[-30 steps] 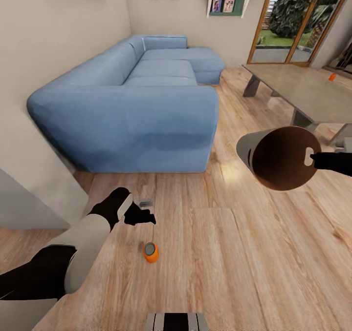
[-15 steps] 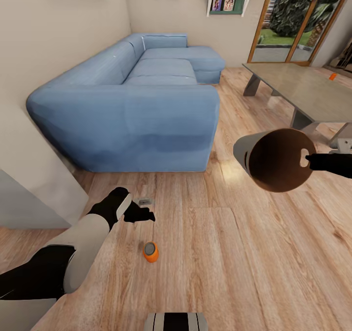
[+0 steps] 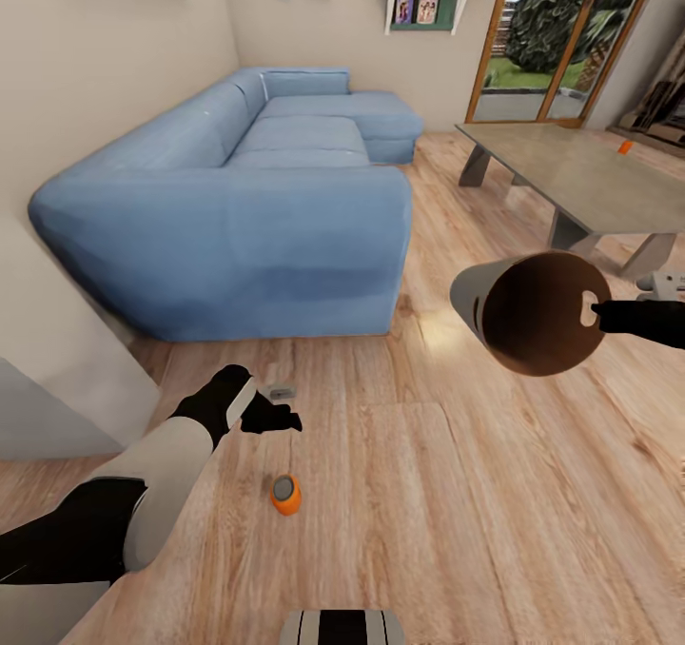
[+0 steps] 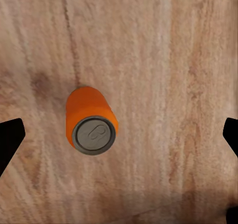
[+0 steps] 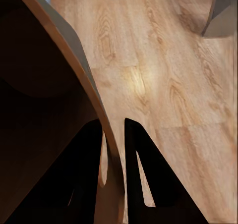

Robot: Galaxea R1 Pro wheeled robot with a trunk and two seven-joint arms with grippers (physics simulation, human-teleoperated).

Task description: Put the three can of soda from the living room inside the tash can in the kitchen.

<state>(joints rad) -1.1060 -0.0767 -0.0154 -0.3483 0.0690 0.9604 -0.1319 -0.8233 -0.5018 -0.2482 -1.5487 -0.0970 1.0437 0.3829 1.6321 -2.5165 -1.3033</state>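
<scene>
An orange can of soda point(image 3: 284, 495) stands upright on the wood floor of the living room, silver top up. My left gripper point(image 3: 273, 419) hangs above it, open; in the left wrist view the can point(image 4: 91, 120) lies between the spread fingertips point(image 4: 10, 140), off centre. My right gripper point(image 3: 607, 316) is shut on the rim of the tash can point(image 3: 533, 312), held tilted in the air with its brown inside facing me. In the right wrist view the bin wall point(image 5: 74, 60) is pinched between the fingers point(image 5: 144, 169). A second orange can point(image 3: 624, 147) stands on the low table.
A blue corner sofa point(image 3: 238, 207) fills the left and middle. A low grey table point(image 3: 561, 165) stands at the right, before glass doors. A wall corner point(image 3: 57, 341) juts out at the left. Open plank floor lies ahead of me.
The whole view has shifted a little, so the camera has moved. Both grippers keep their hold and pose; the bin stays tilted in the right gripper.
</scene>
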